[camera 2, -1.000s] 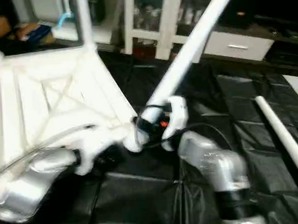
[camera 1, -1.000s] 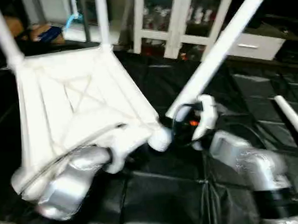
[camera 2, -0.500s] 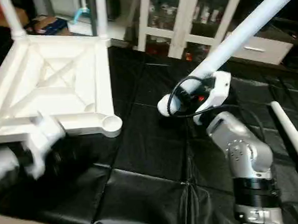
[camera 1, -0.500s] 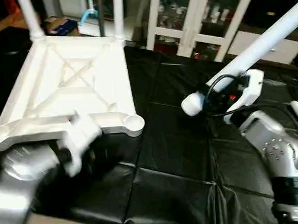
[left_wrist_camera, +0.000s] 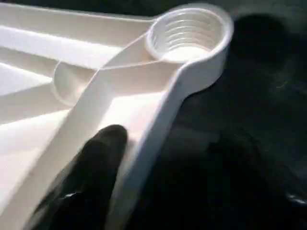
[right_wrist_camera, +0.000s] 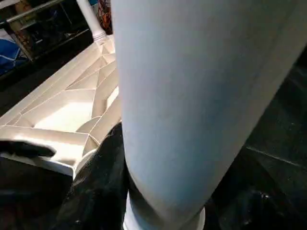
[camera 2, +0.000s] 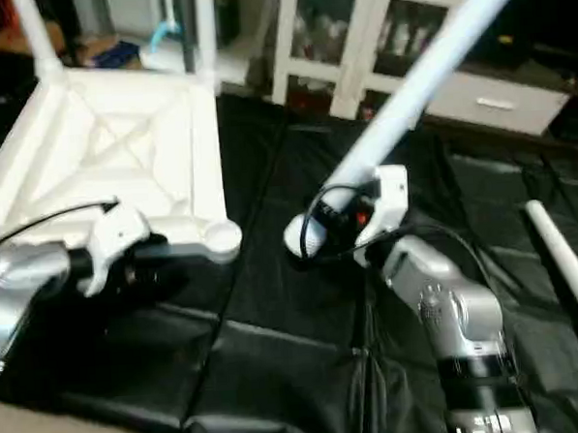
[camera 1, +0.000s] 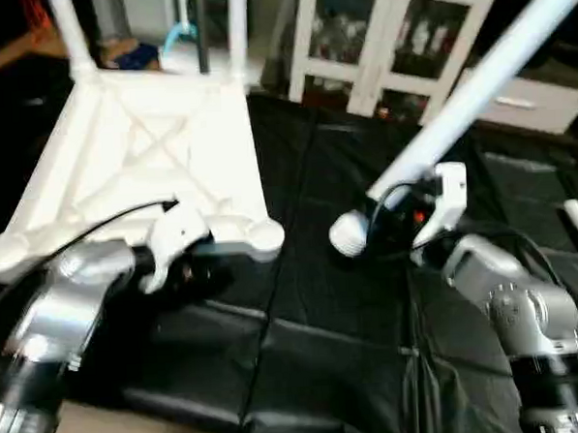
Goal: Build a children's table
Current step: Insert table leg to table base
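Note:
The white table top (camera 1: pixel 150 156) lies upside down on the black mat, ribs up. Two legs (camera 1: pixel 71 34) (camera 1: pixel 237 25) stand in its far corners. Its near right corner socket (left_wrist_camera: pixel 187 31) is empty, threads showing. My left gripper (left_wrist_camera: pixel 170 143) is open astride the near rim just beside that socket, one black finger (left_wrist_camera: pixel 96 172) inside the rim and the other outside. My right gripper (camera 1: pixel 406 220) is shut on a third leg (camera 1: pixel 476 81), which slants up to the far right. Its threaded end (camera 1: pixel 348 235) hangs a short way right of the socket.
Another loose leg (camera 2: pixel 563 260) lies on the mat at the right edge. A white glass-door cabinet (camera 1: pixel 395 27) and a drawer unit (camera 1: pixel 525 97) stand behind. The black mat (camera 1: pixel 325 350) ends at bare floor (camera 1: pixel 116 429) near my left forearm.
The table top has come down from a tilted, lifted pose to lie flat. My left gripper has opened. The right arm pulled the leg away from the corner, then brought it back closer.

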Available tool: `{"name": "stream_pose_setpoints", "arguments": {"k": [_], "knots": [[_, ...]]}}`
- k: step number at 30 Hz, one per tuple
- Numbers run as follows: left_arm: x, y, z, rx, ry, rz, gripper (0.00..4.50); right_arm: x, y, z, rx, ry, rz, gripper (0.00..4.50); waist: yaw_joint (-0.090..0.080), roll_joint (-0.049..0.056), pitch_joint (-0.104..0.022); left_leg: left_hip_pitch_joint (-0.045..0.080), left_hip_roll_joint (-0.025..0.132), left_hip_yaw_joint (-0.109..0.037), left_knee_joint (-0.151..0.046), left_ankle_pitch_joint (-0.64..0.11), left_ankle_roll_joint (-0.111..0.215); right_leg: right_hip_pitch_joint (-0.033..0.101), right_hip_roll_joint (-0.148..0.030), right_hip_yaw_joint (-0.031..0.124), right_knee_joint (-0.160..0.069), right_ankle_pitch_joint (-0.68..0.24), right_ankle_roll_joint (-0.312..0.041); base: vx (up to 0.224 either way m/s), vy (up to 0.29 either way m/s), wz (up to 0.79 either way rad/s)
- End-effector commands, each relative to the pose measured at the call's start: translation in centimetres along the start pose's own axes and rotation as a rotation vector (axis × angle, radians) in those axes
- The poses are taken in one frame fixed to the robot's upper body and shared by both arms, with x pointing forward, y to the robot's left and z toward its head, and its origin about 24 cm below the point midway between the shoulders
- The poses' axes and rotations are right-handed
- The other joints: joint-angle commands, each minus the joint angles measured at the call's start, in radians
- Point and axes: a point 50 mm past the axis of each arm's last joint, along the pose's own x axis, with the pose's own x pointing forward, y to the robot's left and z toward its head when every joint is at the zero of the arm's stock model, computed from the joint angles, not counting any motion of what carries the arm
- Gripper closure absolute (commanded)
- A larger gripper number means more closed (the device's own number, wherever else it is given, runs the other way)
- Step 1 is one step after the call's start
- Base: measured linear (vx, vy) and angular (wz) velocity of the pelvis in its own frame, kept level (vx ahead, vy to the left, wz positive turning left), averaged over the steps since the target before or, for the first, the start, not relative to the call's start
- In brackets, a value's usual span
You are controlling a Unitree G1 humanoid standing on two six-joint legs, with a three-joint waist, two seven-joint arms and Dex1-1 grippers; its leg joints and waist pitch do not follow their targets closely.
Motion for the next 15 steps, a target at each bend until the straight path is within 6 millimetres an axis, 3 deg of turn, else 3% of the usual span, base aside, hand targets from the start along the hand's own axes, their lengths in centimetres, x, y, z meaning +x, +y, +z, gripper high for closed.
{"name": "stream_pose_setpoints", "arguments": {"k": [1, 2, 3, 6, 10, 15], "knots": [[0.4, -0.1, -0.6, 0.023, 0.039, -0.049, 0.89, -0.8, -0.5, 0.9, -0.019, -0.040, -0.026, 2.67, 0.005, 0.032, -0.067, 0.015, 0.037, -0.009, -0.067, -0.076, -0.014, 0.055, -0.076, 0.055, -0.049, -0.061, -0.163, 0.000, 0.000, 0.00], [0.6, 0.0, -1.2, 0.012, 0.069, -0.080, 0.89, -1.1, -0.6, 0.8, -0.019, -0.037, -0.030, 2.67, 0.004, 0.029, -0.067, 0.012, 0.038, -0.010, -0.068, -0.080, -0.016, 0.058, -0.076, 0.055, -0.047, -0.064, -0.167, 0.000, 0.000, 0.00], [0.6, 0.1, -1.5, 0.016, 0.079, -0.101, 0.88, -1.2, -0.7, 0.8, -0.025, -0.034, -0.032, 2.67, 0.007, 0.041, -0.068, 0.014, 0.037, -0.010, -0.068, -0.087, -0.022, 0.059, -0.077, 0.055, -0.046, -0.068, -0.171, 0.000, 0.000, 0.00], [0.9, 0.7, -1.8, 0.039, 0.079, -0.111, 0.88, -1.5, -0.8, 0.7, -0.036, -0.034, -0.033, 2.67, 0.010, 0.033, -0.062, 0.014, 0.036, -0.010, -0.071, -0.143, -0.027, 0.057, -0.078, 0.055, -0.058, -0.138, -0.166, 0.000, 0.000, 0.00], [1.1, 0.9, -1.5, 0.046, 0.080, -0.165, 1.24, -1.6, -1.0, 0.8, -0.041, -0.030, -0.031, 2.67, 0.011, 0.034, -0.061, 0.018, 0.041, -0.012, -0.071, -0.174, -0.036, 0.054, -0.083, 0.056, -0.061, -0.204, -0.160, 0.000, 0.000, 0.00], [1.5, -0.3, -1.7, 0.058, 0.090, -0.367, 1.64, -1.5, -0.7, 1.1, -0.055, -0.018, 0.010, 2.67, 0.011, 0.033, -0.064, 0.017, 0.044, -0.012, -0.071, -0.140, -0.032, 0.056, -0.085, 0.056, -0.052, -0.151, -0.178, 0.000, 0.000, 0.00]]}}
